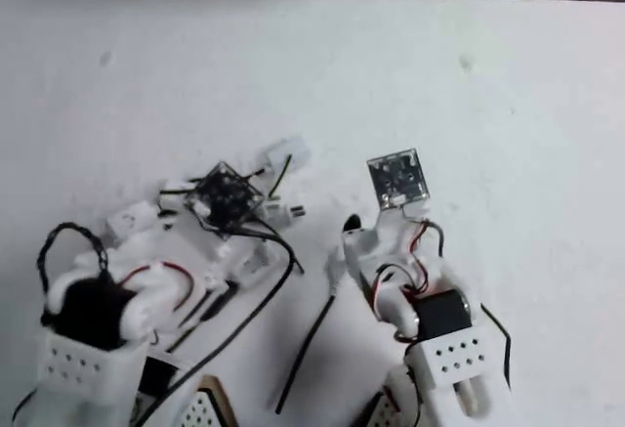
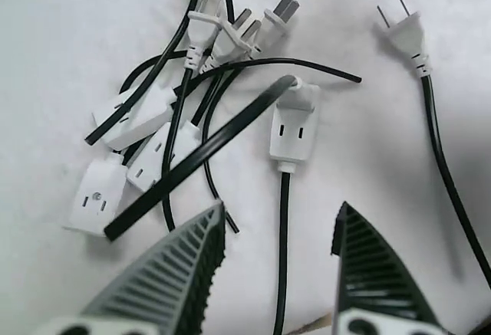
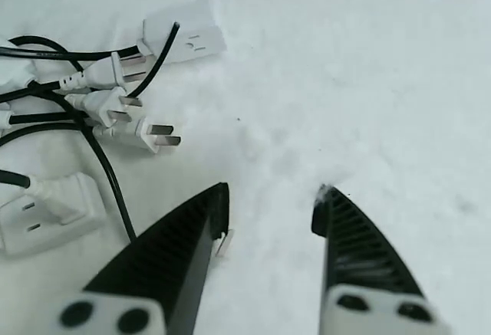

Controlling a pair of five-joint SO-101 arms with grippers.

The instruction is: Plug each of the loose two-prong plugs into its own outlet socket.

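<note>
Left gripper [image 2: 280, 206], right gripper [image 3: 273, 189]: jaws spread.
Probably light white plastic two-prong plug [image 2: 405, 32] beyond left gripper: pinch stiff body, not black cord [image 2: 443, 159].

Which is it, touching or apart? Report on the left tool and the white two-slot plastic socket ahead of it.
Apart. The left wrist view shows table and black cord between the left tool and the white two-slot plastic socket.

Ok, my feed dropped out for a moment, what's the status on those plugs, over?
Left gripper open, empty, short of a socket. Right gripper open, empty, over the table. One plug in a socket, the others loose, prongs bare. Cords tangled across other sockets.
</note>
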